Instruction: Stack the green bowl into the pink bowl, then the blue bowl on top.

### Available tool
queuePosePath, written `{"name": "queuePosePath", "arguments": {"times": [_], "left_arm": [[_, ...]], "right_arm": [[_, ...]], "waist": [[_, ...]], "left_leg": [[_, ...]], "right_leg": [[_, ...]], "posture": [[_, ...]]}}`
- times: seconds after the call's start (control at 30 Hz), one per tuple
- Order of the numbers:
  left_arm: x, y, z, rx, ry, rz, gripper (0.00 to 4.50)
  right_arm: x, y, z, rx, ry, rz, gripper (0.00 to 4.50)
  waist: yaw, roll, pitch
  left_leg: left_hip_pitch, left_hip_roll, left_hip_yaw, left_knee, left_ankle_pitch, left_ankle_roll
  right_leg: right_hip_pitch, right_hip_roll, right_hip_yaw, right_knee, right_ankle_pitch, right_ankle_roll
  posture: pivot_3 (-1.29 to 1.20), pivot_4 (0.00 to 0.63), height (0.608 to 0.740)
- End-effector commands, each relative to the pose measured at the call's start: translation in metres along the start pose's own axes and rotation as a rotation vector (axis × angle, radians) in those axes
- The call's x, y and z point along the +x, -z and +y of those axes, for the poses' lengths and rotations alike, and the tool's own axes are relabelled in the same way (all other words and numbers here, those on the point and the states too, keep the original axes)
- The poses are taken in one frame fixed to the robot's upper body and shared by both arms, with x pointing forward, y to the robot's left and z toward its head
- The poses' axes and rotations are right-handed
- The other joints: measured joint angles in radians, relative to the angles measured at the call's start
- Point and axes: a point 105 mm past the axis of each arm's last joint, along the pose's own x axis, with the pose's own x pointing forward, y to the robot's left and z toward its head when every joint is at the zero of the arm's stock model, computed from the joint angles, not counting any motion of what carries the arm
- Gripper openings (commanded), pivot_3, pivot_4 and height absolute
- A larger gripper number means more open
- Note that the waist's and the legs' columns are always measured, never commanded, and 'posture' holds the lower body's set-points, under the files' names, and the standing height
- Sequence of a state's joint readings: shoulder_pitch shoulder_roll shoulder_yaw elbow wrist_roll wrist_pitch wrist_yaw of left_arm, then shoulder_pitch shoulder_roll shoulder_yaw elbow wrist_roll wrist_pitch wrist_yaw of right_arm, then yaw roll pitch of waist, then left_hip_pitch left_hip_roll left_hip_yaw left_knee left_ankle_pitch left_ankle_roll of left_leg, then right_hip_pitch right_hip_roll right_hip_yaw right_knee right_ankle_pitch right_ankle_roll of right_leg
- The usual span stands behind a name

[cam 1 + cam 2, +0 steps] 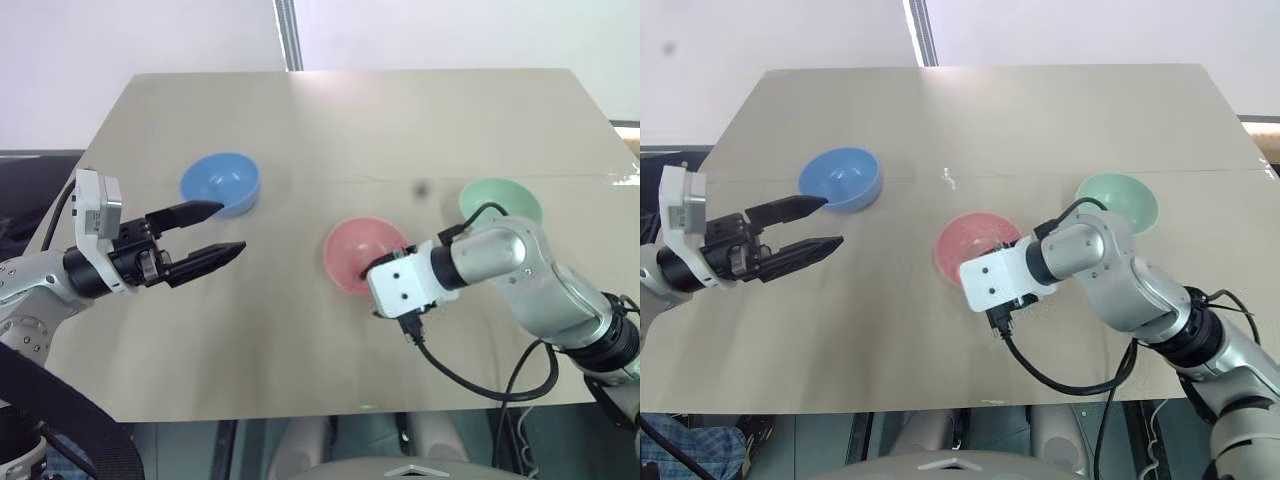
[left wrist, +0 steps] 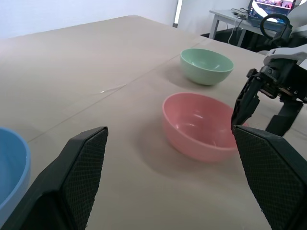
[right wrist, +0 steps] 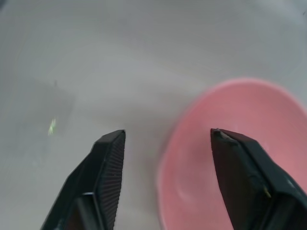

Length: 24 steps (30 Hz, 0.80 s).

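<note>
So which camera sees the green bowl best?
The left wrist view: the green bowl shows whole, rim and side, nothing covering it. In the eye views the right arm hides part of it.

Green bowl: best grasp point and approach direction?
Pinch the rim of the green bowl, probably from above on its near edge, one finger inside the wall. It sits upright, empty and apart from the pink bowl. The right gripper is nearest, jaws open.

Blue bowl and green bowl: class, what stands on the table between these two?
The pink bowl stands between the blue bowl and the green bowl, slightly nearer the robot, with the right gripper at it, as the left eye view shows.
</note>
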<state>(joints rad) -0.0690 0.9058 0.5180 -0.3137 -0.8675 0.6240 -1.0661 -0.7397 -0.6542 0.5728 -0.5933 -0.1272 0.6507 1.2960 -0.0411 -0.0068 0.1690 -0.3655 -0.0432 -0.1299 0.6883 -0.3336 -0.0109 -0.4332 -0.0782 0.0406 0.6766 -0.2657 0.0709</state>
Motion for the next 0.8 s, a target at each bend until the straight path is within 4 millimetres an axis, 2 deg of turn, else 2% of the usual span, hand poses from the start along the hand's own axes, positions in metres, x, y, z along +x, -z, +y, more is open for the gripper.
{"name": "queuePosePath", "arguments": {"times": [0.03, 0.2, 0.3, 0.57, 0.67, 0.8], "left_arm": [[0.0, -0.009, -0.003, 0.038, 0.012, -0.026, 4.42], [0.0, -0.009, -0.003, 0.042, 0.007, -0.024, 4.42], [-0.002, -0.009, -0.004, 0.042, -0.003, -0.024, 4.42], [-0.004, -0.012, -0.007, 0.041, 0.0, -0.056, 4.42], [-0.003, -0.015, -0.008, 0.037, 0.015, -0.079, 4.42], [-0.001, -0.021, -0.009, 0.035, 0.041, -0.113, 4.42]], "right_arm": [[-0.019, -0.01, -0.009, -0.009, 0.059, -0.035, 2.83], [-0.051, -0.006, -0.018, 0.12, 0.167, -0.113, 2.83], [-0.093, 0.025, -0.015, 0.317, 0.296, -0.099, 2.83], [-0.158, 0.114, -0.008, 0.606, 0.597, 0.161, 2.83], [-0.171, 0.144, 0.001, 0.682, 0.643, 0.284, 2.83], [-0.164, 0.162, 0.011, 0.763, 0.63, 0.353, 2.83]], "waist": [[0.0, 0.0, 0.0], [0.001, 0.0, 0.0], [0.008, 0.0, 0.0], [0.013, 0.0, 0.0], [0.01, 0.0, 0.0], [0.004, 0.0, 0.0]], "left_leg": [[0.0, 0.0, 0.0, 0.0, 0.0, 0.0], [0.0, 0.0, 0.0, 0.0, 0.0, 0.0], [0.0, 0.0, 0.0, 0.0, 0.0, 0.0], [0.0, -0.001, 0.001, -0.002, 0.0, 0.001], [0.001, 0.0, 0.003, -0.001, 0.0, 0.001], [0.001, -0.001, 0.005, -0.001, 0.0, 0.001]], "right_leg": [[0.0, 0.0, 0.0, 0.0, 0.0, 0.0], [0.0, 0.0, 0.0, 0.0, 0.0, 0.0], [0.0, 0.0, 0.0, -0.001, 0.0, 0.0], [0.0, 0.0, 0.0, -0.002, 0.0, 0.0], [0.0, 0.0, 0.002, 0.0, 0.0, 0.0], [0.0, 0.0, 0.003, 0.0, 0.0, 0.0]], "posture": [[0.0, 0.15, 0.74], [0.0, 0.15, 0.74], [0.0, 0.15, 0.74], [0.0, 0.15, 0.74], [0.0, 0.15, 0.74], [0.0, 0.15, 0.74]]}}
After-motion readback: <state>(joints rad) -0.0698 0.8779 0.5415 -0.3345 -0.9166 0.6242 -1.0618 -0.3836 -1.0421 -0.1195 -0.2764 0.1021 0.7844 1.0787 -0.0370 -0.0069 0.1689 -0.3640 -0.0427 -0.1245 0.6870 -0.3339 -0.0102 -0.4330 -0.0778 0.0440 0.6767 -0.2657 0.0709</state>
